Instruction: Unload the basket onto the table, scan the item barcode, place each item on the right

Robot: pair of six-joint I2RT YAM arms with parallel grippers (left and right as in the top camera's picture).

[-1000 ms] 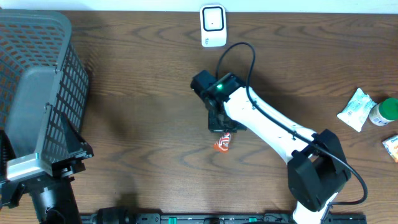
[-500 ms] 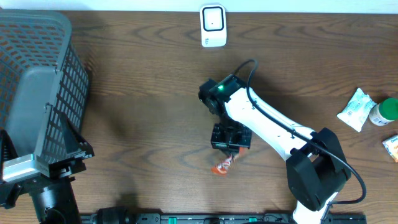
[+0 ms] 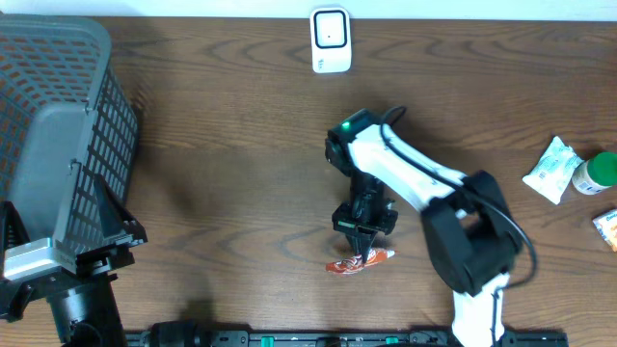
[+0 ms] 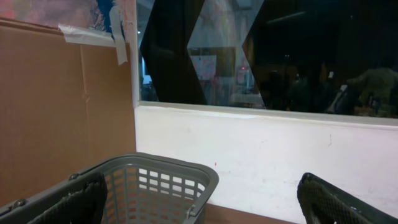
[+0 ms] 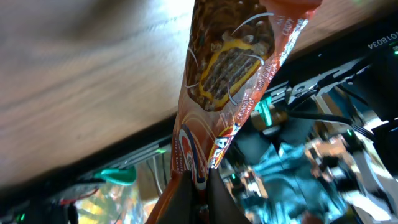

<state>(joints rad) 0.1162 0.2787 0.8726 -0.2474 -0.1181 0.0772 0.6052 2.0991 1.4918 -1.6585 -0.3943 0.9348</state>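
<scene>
my right gripper (image 3: 364,251) is shut tight around the middle of the orange snack wrapper (image 3: 342,267), leaving its printed faces bare for the scanner (image 3: 330,40), which is well apart.

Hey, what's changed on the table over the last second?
The right gripper, jaws shut on the orange snack packet, drew back from the scanner toward the near edge of the table, carrying the packet along. The scanner, the basket and the white pouch stayed put.
</scene>
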